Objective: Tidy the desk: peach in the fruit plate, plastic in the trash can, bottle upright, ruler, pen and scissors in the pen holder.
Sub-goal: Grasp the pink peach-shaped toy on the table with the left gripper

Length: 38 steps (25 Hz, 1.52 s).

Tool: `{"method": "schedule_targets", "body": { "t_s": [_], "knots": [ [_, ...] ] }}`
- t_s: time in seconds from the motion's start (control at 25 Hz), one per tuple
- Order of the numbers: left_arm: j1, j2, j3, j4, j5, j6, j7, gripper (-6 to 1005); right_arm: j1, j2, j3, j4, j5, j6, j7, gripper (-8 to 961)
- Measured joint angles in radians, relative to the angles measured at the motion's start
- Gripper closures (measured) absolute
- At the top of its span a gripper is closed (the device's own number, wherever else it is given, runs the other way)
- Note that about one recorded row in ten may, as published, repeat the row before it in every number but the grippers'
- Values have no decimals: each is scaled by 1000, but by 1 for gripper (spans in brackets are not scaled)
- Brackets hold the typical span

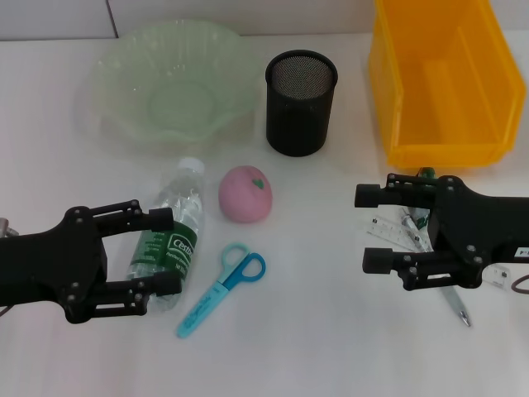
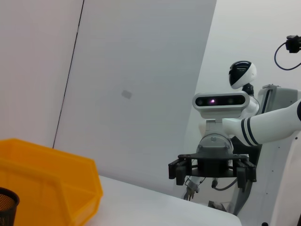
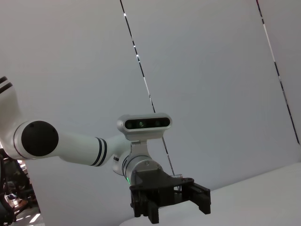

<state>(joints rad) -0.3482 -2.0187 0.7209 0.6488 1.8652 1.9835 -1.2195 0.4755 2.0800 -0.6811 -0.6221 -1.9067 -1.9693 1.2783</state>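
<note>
The clear bottle [image 1: 172, 231] with a green label lies on its side, and my open left gripper [image 1: 164, 252] hovers over its lower half. To its right are the pink peach [image 1: 245, 194] and the blue scissors [image 1: 223, 285]. My open right gripper [image 1: 372, 228] hangs over the clear ruler [image 1: 390, 229] and the pen [image 1: 456, 304], covering part of both. At the back stand the green glass fruit plate [image 1: 124, 74], the black mesh pen holder [image 1: 301, 103] and the yellow trash can [image 1: 397, 107]. The plastic is partly hidden.
The white desk [image 1: 314, 347] has open room at the front centre. In the left wrist view the right gripper [image 2: 212, 170] shows far off, beyond the yellow trash can [image 2: 47, 183]. The right wrist view shows the left gripper [image 3: 169, 200].
</note>
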Motion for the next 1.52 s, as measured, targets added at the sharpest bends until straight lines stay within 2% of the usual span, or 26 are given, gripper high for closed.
{"method": "schedule_targets", "body": {
  "t_s": [0.56,0.84,0.92,0.96,1.04,1.08,1.12,1.16,1.2,1.36,1.52],
  "knots": [
    [-11,-3,1,10,1,0,-12,228,-5,2,-8,1,2,5,0,110],
    [-22,-7,10,152,9,-34,-156,228,-24,2,-2,1,2,22,-4,110],
    [-57,-17,13,231,46,-56,-249,229,-39,2,0,1,2,40,-6,111],
    [-57,-17,13,231,46,-56,-249,229,-49,1,0,1,2,52,-7,111],
    [-99,-29,13,287,104,-66,-316,229,-71,1,0,1,1,73,-8,111],
    [-99,-29,13,287,104,-66,-316,229,-80,1,0,1,1,79,-9,111],
    [-137,-39,13,329,158,-72,-365,229,-90,1,0,1,1,84,-10,111],
    [-137,-39,13,329,158,-72,-365,229,-105,1,0,1,0,89,-14,111],
    [-197,-49,19,380,235,-81,-436,229,-114,0,0,1,0,92,-18,111],
    [-277,-50,108,434,286,-125,-555,229,-164,1,4,6,-1,116,-46,112],
    [-314,-51,284,500,294,-249,-633,230,-205,-1,73,57,-1,140,-106,112]
  ]
}}
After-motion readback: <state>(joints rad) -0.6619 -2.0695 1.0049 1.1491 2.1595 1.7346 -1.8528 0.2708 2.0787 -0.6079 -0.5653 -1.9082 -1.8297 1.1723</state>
